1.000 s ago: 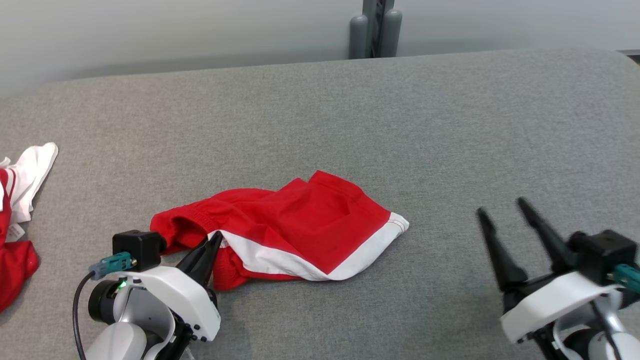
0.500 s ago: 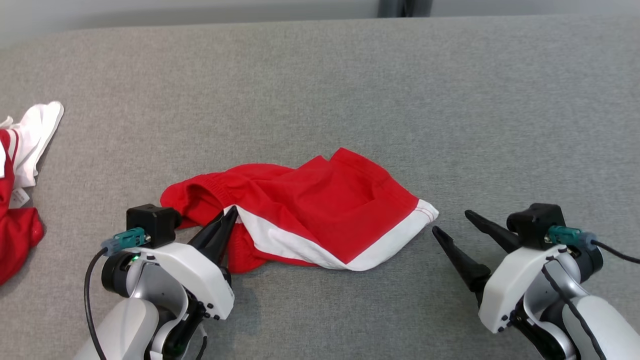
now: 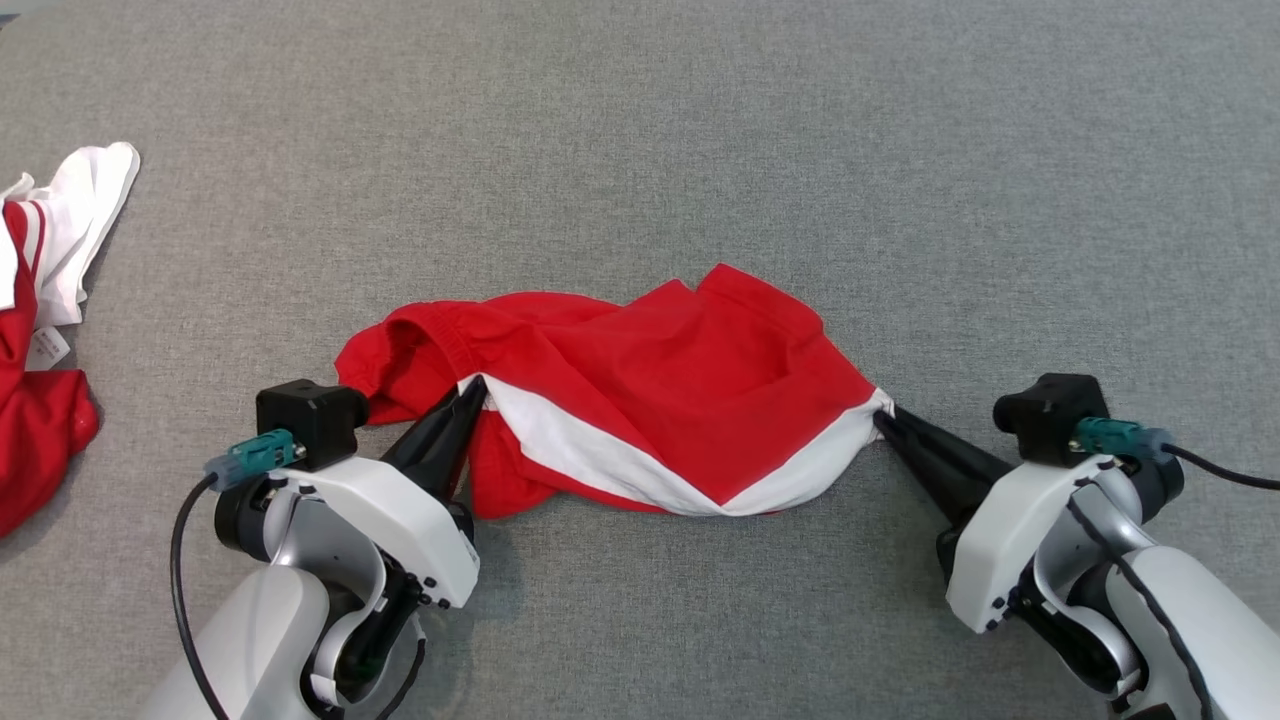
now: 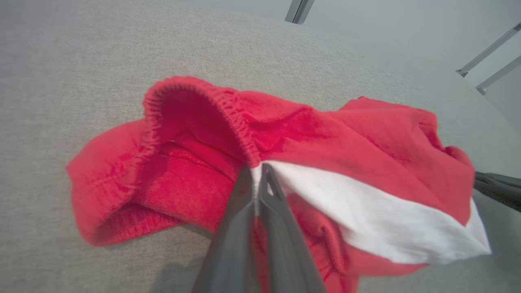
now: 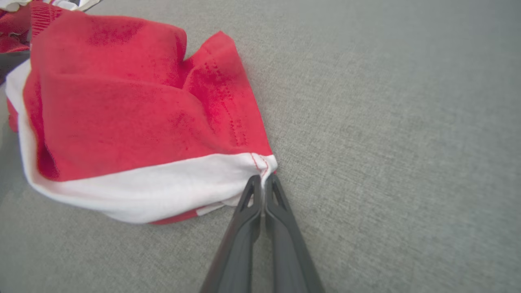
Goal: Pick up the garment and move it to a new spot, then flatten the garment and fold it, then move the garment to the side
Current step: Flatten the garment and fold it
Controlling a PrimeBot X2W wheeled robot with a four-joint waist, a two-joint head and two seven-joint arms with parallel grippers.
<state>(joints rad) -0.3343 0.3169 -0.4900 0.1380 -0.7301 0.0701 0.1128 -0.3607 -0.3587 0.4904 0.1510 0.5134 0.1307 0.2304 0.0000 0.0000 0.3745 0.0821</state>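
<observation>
Nearest us, we are clamping both grippers tight on cloth: the left gripper (image 3: 474,392) on the white stripe beside the waistband, the right gripper (image 3: 886,416) on the white hem corner. We are judging the shorts (image 3: 680,390) light, soft and limp, so these edge corners are serving as the best holds. They are lying rumpled on the grey table (image 3: 700,150), red with a white band.

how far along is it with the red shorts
Early. Done: left gripper jaws shut on the white band of the shorts near the waistband, right gripper jaws shut on the hem corner. In hand: the pick-up; shorts lie crumpled. Left: moving, flattening, folding, setting aside.
</observation>
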